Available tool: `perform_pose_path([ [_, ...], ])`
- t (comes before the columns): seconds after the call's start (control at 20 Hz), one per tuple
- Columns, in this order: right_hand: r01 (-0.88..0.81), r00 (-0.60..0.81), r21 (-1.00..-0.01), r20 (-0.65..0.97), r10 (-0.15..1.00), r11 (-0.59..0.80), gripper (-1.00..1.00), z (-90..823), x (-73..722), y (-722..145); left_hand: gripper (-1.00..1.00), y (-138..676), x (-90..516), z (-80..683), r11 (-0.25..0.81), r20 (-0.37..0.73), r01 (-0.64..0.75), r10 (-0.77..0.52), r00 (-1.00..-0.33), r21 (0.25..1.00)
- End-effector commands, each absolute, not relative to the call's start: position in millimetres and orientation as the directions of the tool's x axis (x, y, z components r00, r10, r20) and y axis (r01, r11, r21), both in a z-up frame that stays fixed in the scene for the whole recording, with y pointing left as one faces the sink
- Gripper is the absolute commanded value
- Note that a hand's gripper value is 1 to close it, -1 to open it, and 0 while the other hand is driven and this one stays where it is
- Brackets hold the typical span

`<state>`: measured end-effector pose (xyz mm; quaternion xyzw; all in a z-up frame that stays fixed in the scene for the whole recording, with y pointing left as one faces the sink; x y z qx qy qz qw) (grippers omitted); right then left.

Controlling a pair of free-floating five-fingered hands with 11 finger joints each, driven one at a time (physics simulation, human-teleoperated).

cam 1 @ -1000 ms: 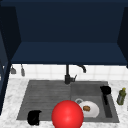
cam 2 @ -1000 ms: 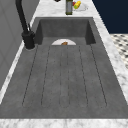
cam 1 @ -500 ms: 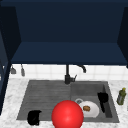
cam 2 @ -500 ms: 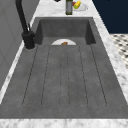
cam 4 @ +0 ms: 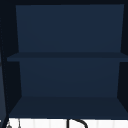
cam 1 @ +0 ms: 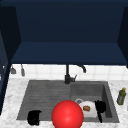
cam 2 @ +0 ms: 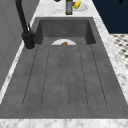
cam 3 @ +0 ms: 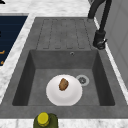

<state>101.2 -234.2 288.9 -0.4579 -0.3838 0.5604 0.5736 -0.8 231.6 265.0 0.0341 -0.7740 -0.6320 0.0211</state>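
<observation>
A white plate (cam 1: 88, 110) with a brown piece of food (cam 1: 86, 108) lies in the sink basin (cam 1: 106, 100), beside the drain (cam 1: 79, 101). In the right side view the plate (cam 3: 64, 91) and food (cam 3: 63, 84) sit on the basin floor. My right hand (cam 1: 100, 107) hovers at the right, in front of the counter. My left hand (cam 1: 34, 117) hangs low at the front left, in front of the counter. A large red ball (cam 1: 67, 115) overlaps the sink's front edge in the front view, between the hands, touching neither.
A black faucet (cam 1: 67, 75) stands behind the sink. A green bottle (cam 1: 121, 96) stands on the marble counter at the right. In the left side view a bowl of fruit (cam 2: 78, 5) sits beyond the bottle (cam 2: 69, 6). The open dark-blue cabinet (cam 4: 67, 57) hangs above.
</observation>
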Motion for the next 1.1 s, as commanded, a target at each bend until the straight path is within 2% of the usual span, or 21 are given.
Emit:
perform_pose_path([
  [0.0,-0.241,0.081,-0.969,-0.078,0.994,-0.057,-1.00,279.6,71.8,-220.7,0.00,231.6,-0.8,265.0,0.199,-0.011,-0.026,-0.079,-0.997,0.980],
  [0.45,-0.198,0.084,-0.977,-0.098,0.992,-0.080,-1.00,274.4,21.4,-190.8,0.00,231.6,-0.8,265.0,0.199,-0.011,-0.026,-0.079,-0.997,0.980],
  [1.05,-0.249,0.074,-0.968,-0.054,0.996,-0.034,-1.00,271.9,15.1,-194.2,0.00,231.6,-0.8,265.0,0.199,-0.011,-0.026,-0.079,-0.997,0.980],
])
